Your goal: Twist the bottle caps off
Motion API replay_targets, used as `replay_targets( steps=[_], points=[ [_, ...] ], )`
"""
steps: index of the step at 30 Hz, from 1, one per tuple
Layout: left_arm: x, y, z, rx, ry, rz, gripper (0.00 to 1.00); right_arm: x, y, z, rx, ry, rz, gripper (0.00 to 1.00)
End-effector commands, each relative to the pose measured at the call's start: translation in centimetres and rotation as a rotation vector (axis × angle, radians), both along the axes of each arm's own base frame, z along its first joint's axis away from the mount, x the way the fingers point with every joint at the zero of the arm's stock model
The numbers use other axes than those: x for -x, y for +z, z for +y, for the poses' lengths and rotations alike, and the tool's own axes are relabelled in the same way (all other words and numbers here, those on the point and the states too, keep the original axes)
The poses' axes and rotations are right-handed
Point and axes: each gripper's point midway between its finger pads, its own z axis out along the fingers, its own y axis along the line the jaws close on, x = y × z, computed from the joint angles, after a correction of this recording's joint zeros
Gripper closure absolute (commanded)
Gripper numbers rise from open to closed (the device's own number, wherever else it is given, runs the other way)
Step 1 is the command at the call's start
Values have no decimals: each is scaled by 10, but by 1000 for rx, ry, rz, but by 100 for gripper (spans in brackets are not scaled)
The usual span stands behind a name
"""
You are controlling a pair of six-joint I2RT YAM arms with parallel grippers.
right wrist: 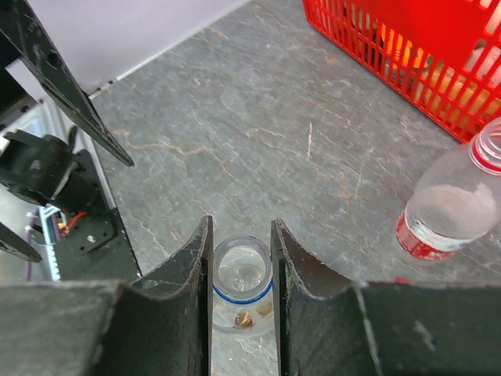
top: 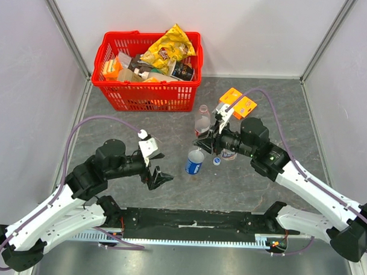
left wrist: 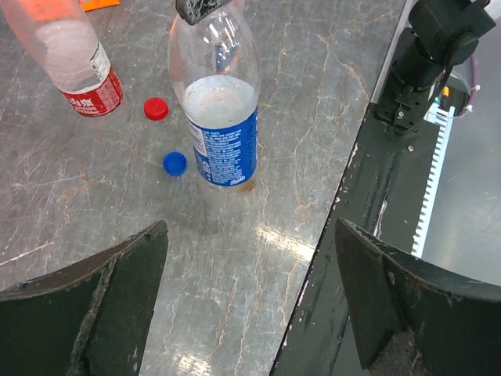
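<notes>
Grey marbled counter is filling the top view, where a red basket is sitting at the back and the blue-labelled bottle is standing upright, nearer me than the red-labelled bottle. Through my left wrist camera, my left hand is hanging released and empty, while the blue cap and red cap are lying loose on the counter beside the blue-labelled bottle. Through my right wrist camera, my right hand is clenching that bottle's open neck.
</notes>
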Motion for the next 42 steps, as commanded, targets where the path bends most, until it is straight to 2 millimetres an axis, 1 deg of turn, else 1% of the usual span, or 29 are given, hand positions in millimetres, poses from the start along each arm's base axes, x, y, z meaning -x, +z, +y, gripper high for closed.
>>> replay_targets(
  steps=[1,14,19,22,32,34,35,38,41,42],
  points=[
    [-7,4,0,4,8,-53,9,-12,11,-5,48,-89,-84,100],
    [-7,0,0,-7,10,-47,9,-20,-13,-22,169,-241,-141,100],
    [-5,-3,-3,-13,-8,-35,9,-21,-21,-24,187,-265,-142,100],
    [-3,-6,-5,-20,-27,-18,9,-21,-29,-26,200,-277,-139,100],
    [-2,-8,-5,-25,-36,-14,10,-15,-35,-30,172,-270,-139,100],
    [-2,-7,-5,-24,-33,-17,9,-13,-36,-29,172,-258,-138,94],
    [-2,-7,-4,-24,-31,-17,9,-12,-37,-28,174,-254,-139,89],
    [-2,-6,-4,-19,-30,-25,9,-11,-38,-27,176,-244,-141,71],
    [-2,-6,-3,-19,-27,-24,9,-10,-35,-27,167,-239,-145,55],
    [-1,-6,-3,-20,-29,-25,9,-10,-34,-27,167,-235,-148,48]
  ],
)
